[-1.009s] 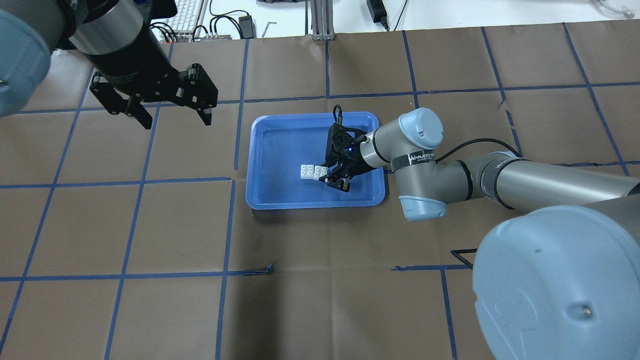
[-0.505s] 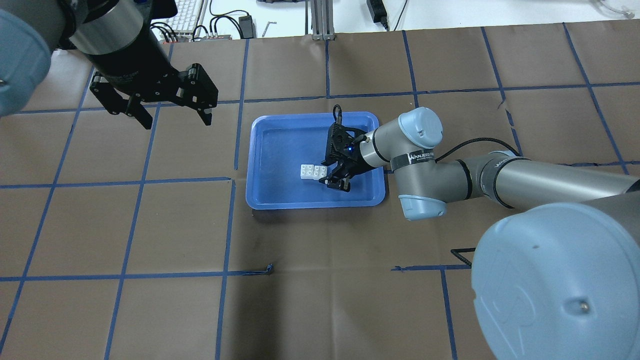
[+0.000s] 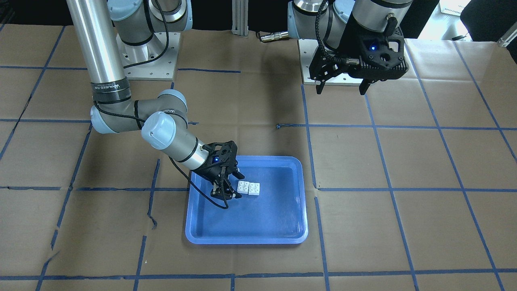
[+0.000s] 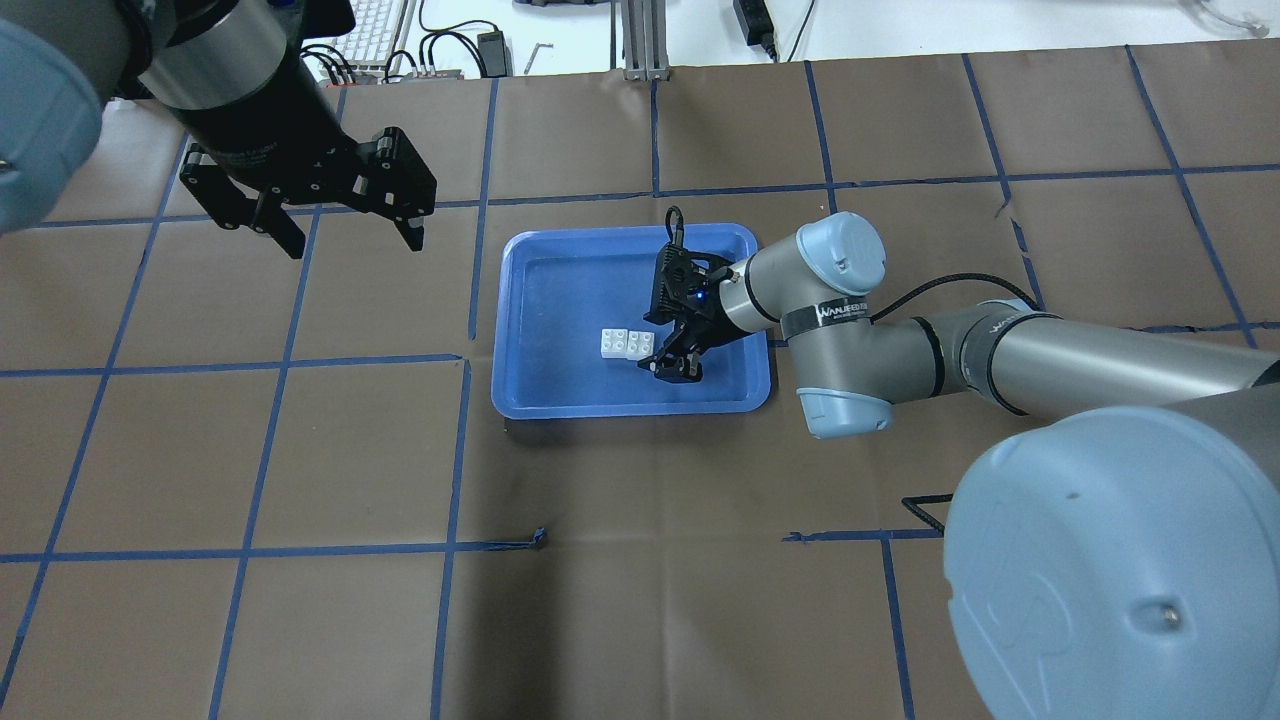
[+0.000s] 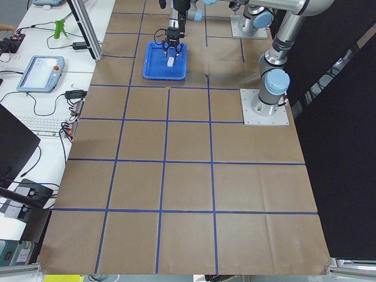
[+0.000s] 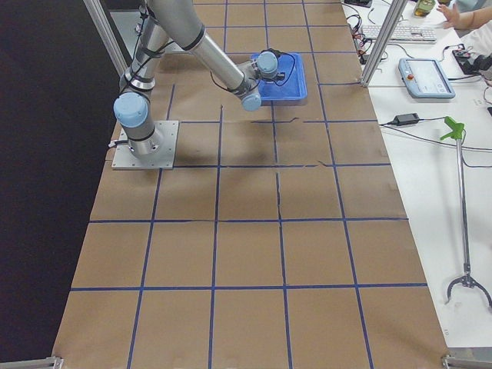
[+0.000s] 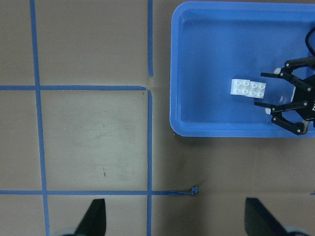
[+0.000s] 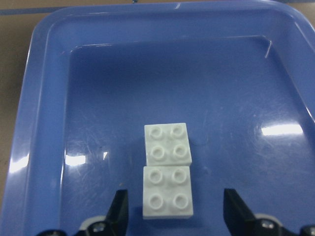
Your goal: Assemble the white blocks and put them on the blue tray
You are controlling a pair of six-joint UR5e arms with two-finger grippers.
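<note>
Two white blocks (image 4: 627, 343) lie side by side, touching, studs up, on the bottom of the blue tray (image 4: 600, 408). They also show in the front view (image 3: 249, 188), the left wrist view (image 7: 247, 88) and the right wrist view (image 8: 167, 169). My right gripper (image 4: 668, 365) is open inside the tray; its fingers (image 8: 119, 209) stand on either side of the nearer block without touching it. My left gripper (image 4: 355, 240) is open and empty, high above the table, left of the tray.
The table is covered in brown paper with a blue tape grid (image 4: 455, 450). The tray's rim (image 3: 242, 239) stands near the table's middle. A keyboard and cables (image 4: 380, 40) lie beyond the far edge.
My right gripper has shifted slightly beside the blocks. The blocks, the tray and the left arm have not moved.
</note>
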